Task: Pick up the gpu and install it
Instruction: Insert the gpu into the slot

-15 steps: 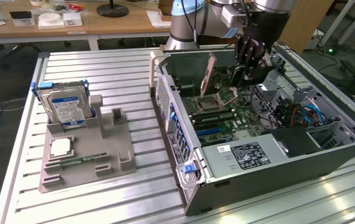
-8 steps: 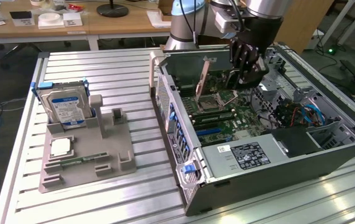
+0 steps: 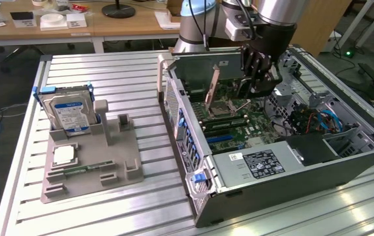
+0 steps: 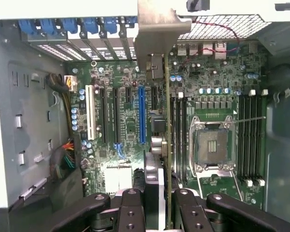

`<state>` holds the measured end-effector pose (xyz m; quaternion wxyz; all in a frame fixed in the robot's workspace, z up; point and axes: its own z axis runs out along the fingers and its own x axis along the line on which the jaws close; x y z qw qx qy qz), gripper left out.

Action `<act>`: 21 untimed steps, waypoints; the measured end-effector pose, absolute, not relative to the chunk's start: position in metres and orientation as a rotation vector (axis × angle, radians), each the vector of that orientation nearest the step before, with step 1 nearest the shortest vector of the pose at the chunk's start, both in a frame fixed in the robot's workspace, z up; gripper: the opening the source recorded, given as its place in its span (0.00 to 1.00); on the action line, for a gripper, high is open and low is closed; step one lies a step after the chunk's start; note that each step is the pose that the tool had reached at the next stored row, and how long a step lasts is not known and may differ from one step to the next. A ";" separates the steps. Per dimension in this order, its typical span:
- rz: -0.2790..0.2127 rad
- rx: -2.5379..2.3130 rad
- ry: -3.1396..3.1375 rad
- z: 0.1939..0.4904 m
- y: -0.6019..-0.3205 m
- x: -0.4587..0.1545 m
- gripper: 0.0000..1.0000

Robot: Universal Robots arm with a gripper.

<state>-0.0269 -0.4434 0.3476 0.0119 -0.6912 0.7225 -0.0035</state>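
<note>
My gripper (image 3: 257,88) hangs inside the open computer case (image 3: 344,167), over the motherboard (image 3: 239,130). It is shut on the gpu (image 3: 212,86), a thin green card held on edge. In the wrist view the gpu (image 4: 167,121) runs as a narrow green line from between the black fingers (image 4: 130,212) to its silver bracket (image 4: 154,34) near the case's rear slot openings. The card's edge hangs above the board, beside the long blue slot (image 4: 141,116) and not seated in it. The gripper (image 4: 157,215) grips the card's near end.
An open CPU socket (image 4: 212,145) and memory slots (image 4: 249,140) lie to one side of the card. On the slatted table, at the exterior view's left, a grey fixture (image 3: 118,167) holds a silver hard drive (image 3: 69,110), a CPU (image 3: 64,155) and a memory stick (image 3: 82,169).
</note>
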 end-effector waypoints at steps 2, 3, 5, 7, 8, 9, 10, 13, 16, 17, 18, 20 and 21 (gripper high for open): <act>-0.012 -2.153 2.254 0.345 -0.444 -0.031 0.28; -0.012 -2.152 2.255 0.343 -0.444 -0.032 0.28; -0.013 -2.151 2.255 0.342 -0.443 -0.032 0.28; -0.012 -2.152 2.256 0.341 -0.444 -0.033 0.28; -0.013 -2.152 2.256 0.339 -0.444 -0.033 0.28; -0.013 -2.153 2.257 0.337 -0.444 -0.033 0.28; -0.014 -2.154 2.258 0.336 -0.444 -0.033 0.28; -0.013 -2.156 2.260 0.331 -0.444 -0.033 0.28; -0.012 -2.158 2.263 0.328 -0.444 -0.033 0.28; -0.011 -2.159 2.263 0.326 -0.443 -0.033 0.28; -0.011 -2.160 2.264 0.325 -0.443 -0.033 0.28; -0.010 -2.161 2.266 0.323 -0.444 -0.033 0.28; -0.009 -2.162 2.267 0.322 -0.444 -0.033 0.28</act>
